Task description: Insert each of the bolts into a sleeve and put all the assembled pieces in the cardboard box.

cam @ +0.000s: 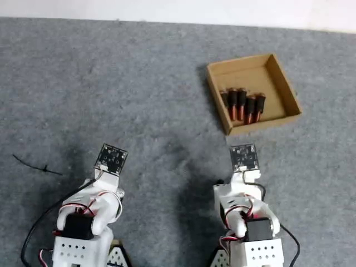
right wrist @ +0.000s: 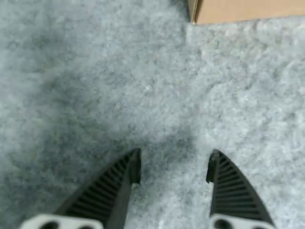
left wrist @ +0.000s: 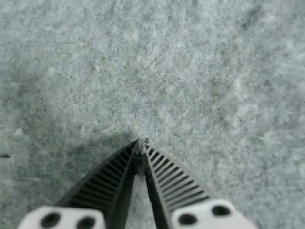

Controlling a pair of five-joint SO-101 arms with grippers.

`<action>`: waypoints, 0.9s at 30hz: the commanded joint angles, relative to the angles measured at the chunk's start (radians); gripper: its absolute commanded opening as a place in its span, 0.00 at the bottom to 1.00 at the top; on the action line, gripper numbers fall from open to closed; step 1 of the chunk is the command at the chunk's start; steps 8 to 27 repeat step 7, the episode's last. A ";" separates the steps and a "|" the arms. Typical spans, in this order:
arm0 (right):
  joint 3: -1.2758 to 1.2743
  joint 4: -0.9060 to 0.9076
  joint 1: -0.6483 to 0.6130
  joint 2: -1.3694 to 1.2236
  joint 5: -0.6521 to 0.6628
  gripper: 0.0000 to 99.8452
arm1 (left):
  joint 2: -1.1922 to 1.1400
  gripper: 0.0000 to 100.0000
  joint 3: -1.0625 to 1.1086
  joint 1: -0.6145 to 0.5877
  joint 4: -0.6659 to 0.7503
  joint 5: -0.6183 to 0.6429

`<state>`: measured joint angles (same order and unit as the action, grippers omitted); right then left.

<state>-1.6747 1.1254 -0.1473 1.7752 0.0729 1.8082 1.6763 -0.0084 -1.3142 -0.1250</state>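
Looking down from the high view, five assembled pieces (cam: 243, 105) lie side by side in the cardboard box (cam: 250, 71), each black at one end and copper-coloured at the other, all within its walls and close against one another. Every bolt and sleeve I can make out is joined and boxed, so I judge the task done or very nearly so, with no further piece on show to fetch. The right arm (cam: 247, 214) sits folded low by its base, and the box lies ahead of its hand, a little toward that arm's outer side. The left arm (cam: 89, 214) sits folded likewise, with the box well apart from it, ahead and far across to its inner side. A thin black tie (cam: 36, 165) lies on the grey table (cam: 139, 83) off to the left arm's outer side, well apart from the box and, in my view, in nobody's way. In the left wrist view, the left hand (left wrist: 141, 145) has its fingers pressed together at the tips, pinching nothing, with grey table just ahead of it. In the right wrist view, the right hand (right wrist: 175, 164) is spread and holds nothing. A corner of the cardboard box stands ahead of it, near but apart, with nothing lying between them.
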 commanded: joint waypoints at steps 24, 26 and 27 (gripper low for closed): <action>-0.156 0.004 -0.005 0.013 0.011 0.21 | 0.012 0.01 0.019 -0.015 -0.003 -0.009; -0.156 0.004 -0.005 0.013 0.011 0.21 | 0.012 0.01 0.019 -0.015 -0.003 -0.009; -0.156 0.004 -0.005 0.013 0.011 0.21 | 0.012 0.01 0.019 -0.015 -0.003 -0.009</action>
